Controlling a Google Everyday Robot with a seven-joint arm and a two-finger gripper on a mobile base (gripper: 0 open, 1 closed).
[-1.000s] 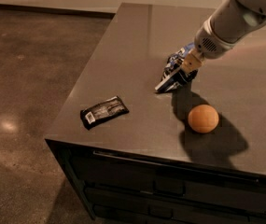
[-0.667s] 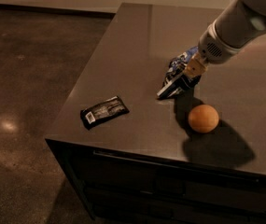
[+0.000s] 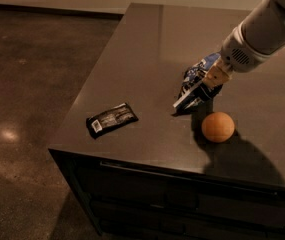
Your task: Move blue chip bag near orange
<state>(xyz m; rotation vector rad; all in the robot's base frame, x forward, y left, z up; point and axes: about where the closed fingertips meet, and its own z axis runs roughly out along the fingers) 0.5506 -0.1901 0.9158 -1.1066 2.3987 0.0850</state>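
Camera view looks down on a dark counter (image 3: 147, 44), with the robot's arm (image 3: 262, 34) reaching in from the far right. The gripper (image 3: 189, 95) is low over the counter. Its fingers (image 3: 183, 100) are opening around the blue chip bag (image 3: 200, 73), and the bag sits crumpled between them. I cannot tell if the fingers' tips touch the counter or hang just above it. The orange (image 3: 218, 127) rests on the counter just in front of the fingers and a little to the right, near them but not touching. I think the fingers squeeze the bag so it does not slip while it goes next to the orange, and the job looks almost done. A flat black packet (image 3: 112, 119) lies well off to the left of the fingers, near the counter's front edge. It is not part of the job, so it can be left alone.
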